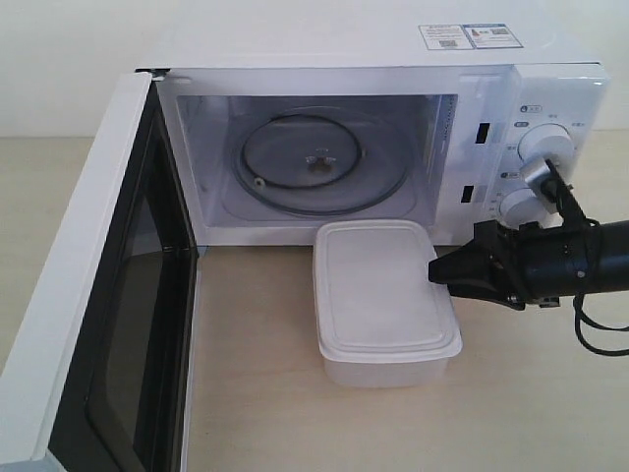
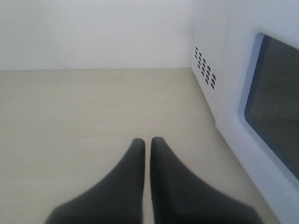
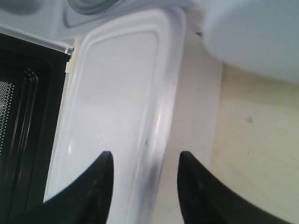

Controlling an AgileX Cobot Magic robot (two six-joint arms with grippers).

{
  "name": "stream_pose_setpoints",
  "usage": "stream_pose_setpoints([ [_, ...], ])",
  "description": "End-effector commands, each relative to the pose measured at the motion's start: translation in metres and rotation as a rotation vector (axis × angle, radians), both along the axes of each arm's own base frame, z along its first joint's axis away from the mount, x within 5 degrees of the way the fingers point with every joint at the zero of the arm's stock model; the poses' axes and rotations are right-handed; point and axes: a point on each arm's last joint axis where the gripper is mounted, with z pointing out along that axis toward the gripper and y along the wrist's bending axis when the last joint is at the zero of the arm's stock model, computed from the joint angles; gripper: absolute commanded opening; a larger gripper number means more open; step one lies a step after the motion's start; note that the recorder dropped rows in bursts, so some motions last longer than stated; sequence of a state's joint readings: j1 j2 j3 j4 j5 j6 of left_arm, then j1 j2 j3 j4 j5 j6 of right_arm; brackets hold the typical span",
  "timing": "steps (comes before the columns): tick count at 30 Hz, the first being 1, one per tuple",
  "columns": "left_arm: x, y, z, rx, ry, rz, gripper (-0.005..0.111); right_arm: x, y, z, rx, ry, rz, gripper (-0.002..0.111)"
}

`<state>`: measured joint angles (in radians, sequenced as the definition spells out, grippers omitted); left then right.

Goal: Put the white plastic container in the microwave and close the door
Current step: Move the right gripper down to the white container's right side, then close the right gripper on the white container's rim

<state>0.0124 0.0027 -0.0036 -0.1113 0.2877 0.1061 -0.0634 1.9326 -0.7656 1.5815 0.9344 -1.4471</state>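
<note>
Two grippers are on record. The right gripper (image 1: 437, 272) reaches in level from the right side, its jaws standing apart with nothing clamped. Its tips are at the right-hand edge of the white plastic container (image 1: 383, 295). In the right wrist view one finger (image 3: 96, 186) lies over the lid and the other over the bare table (image 1: 265, 393) just beside the rim; whether either touches cannot be told. The container rests lid on, flat on the table, directly in front of the microwave (image 1: 393, 44) cavity and toward its right half, outside the chamber. The door (image 1: 88, 295) is swung fully open to the left, black inner frame facing the container. The glass turntable (image 1: 314, 162) sits bare inside. Both dials (image 1: 545, 146) are behind the right arm. The left gripper (image 2: 147, 140) has its jaws closed together, nothing between them, raised over the table beside the outer face of the door, well apart from the container.
</note>
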Motion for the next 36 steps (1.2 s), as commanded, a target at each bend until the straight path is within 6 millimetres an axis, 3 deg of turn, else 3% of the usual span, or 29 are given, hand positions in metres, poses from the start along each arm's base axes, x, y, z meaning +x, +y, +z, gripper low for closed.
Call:
stream_pose_setpoints([
  [1,0.0,0.0,-0.001,0.001,0.004,0.002,0.004,0.009,-0.003,-0.009,-0.008,0.042,-0.099,0.043],
  [4,0.0,0.0,-0.001,0.001,0.004,0.002,0.004,0.008,-0.003,-0.01,-0.031,0.04,-0.076,0.043],
  [8,0.0,0.0,-0.001,0.001,0.004,0.002,0.004,0.004,0.014,-0.017,-0.129,0.045,-0.025,0.043],
  [12,0.0,0.0,-0.001,0.001,0.004,0.002,0.004,0.002,0.023,-0.016,-0.115,0.035,0.005,0.041],
  [13,0.0,0.0,-0.001,0.001,0.004,0.002,0.004,0.002,0.024,-0.015,-0.107,0.035,0.011,0.038],
  [16,0.0,0.0,-0.001,0.001,0.004,0.002,0.004,-0.001,0.025,-0.014,-0.091,0.059,0.028,0.004],
  [17,0.0,0.0,-0.001,0.001,0.004,0.002,0.004,-0.001,0.025,-0.014,-0.091,0.069,0.024,-0.001],
  [23,0.0,0.0,-0.001,0.001,0.004,0.002,0.004,-0.005,0.022,0.005,-0.14,0.061,0.027,0.0],
  [36,0.0,0.0,-0.001,0.001,0.004,0.002,0.004,-0.05,0.017,0.033,-0.158,0.038,-0.032,0.0],
])
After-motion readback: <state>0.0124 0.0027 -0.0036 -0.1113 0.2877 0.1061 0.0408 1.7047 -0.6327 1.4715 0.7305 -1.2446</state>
